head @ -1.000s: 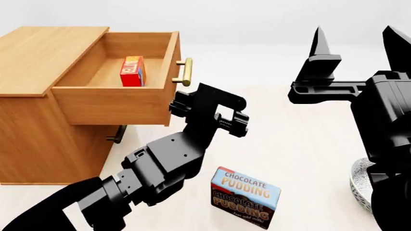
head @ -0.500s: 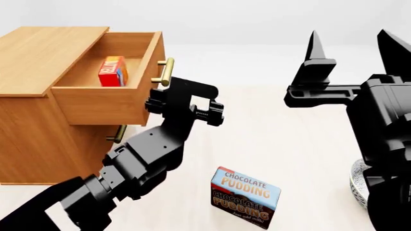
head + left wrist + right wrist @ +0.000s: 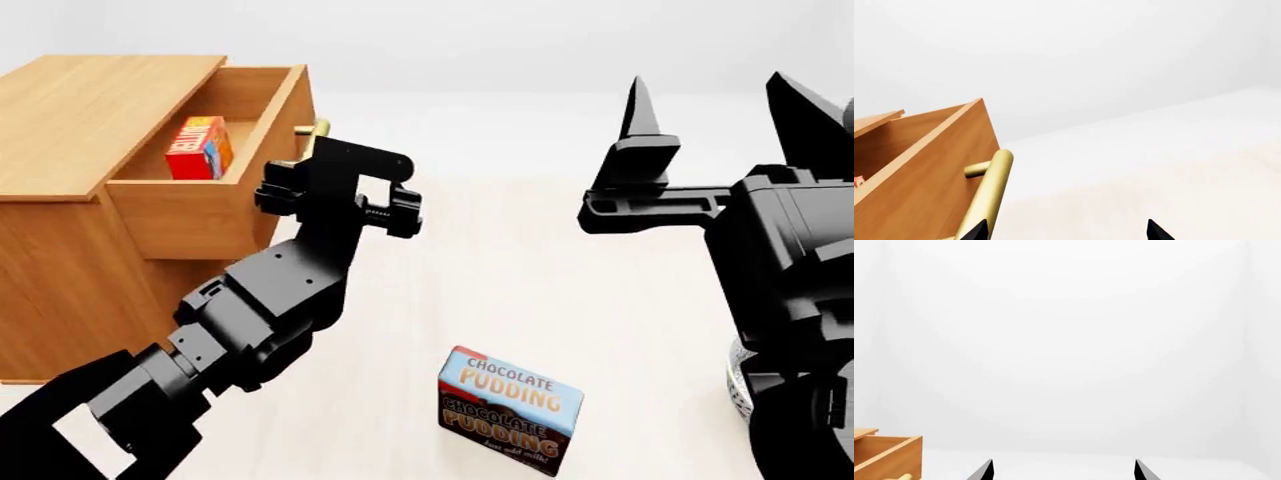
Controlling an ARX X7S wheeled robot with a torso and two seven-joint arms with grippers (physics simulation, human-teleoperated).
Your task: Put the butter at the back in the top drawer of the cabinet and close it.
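1. The butter (image 3: 199, 148) stands inside the top drawer (image 3: 200, 215) of the cabinet (image 3: 67, 270), which is partly pulled out.
2. The left gripper (image 3: 1064, 232) sits against the drawer front, fingers spread apart, one tip right by the brass handle (image 3: 987, 192); it holds nothing.
3. The right gripper (image 3: 714, 100) is raised, well apart from the cabinet, fingers wide apart and empty.
4. A Chocolate Pudding box (image 3: 510, 408) lies on the floor, near a bowl (image 3: 742, 378).

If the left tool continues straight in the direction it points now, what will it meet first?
Probably the brass handle of the top drawer: one fingertip already sits at it. Otherwise only bare floor and wall lie ahead; depth is uncertain.
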